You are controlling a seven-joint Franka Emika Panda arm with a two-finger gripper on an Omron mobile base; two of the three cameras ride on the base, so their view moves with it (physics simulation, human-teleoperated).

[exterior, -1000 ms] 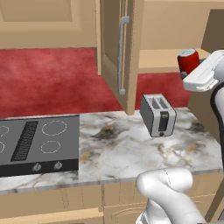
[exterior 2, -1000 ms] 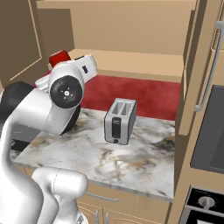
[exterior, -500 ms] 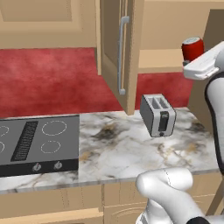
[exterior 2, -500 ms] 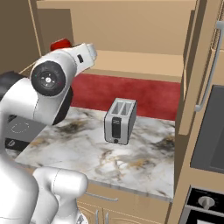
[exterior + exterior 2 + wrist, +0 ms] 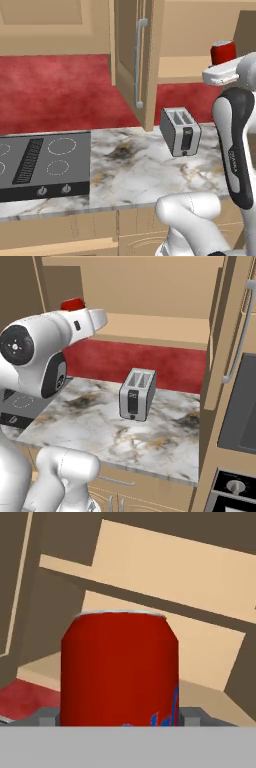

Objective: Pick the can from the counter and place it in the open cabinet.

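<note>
Can [image 5: 119, 669] clamped between fingers [image 5: 189, 716], held upright at cabinet [image 5: 150, 326] shelf height, just at the open front, well above the toaster [image 5: 181, 131]. Risk: can base striking the shelf edge if advanced too low, tipping it on release; release before full support over the shelf would drop it toward the toaster and counter [image 5: 130, 170]. Versus one second ago: can raised higher, from level with the shelf edge to clear above it.

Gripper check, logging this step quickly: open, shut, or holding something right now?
Gripper: shut on the can, held upright in front of the open cabinet.
</note>
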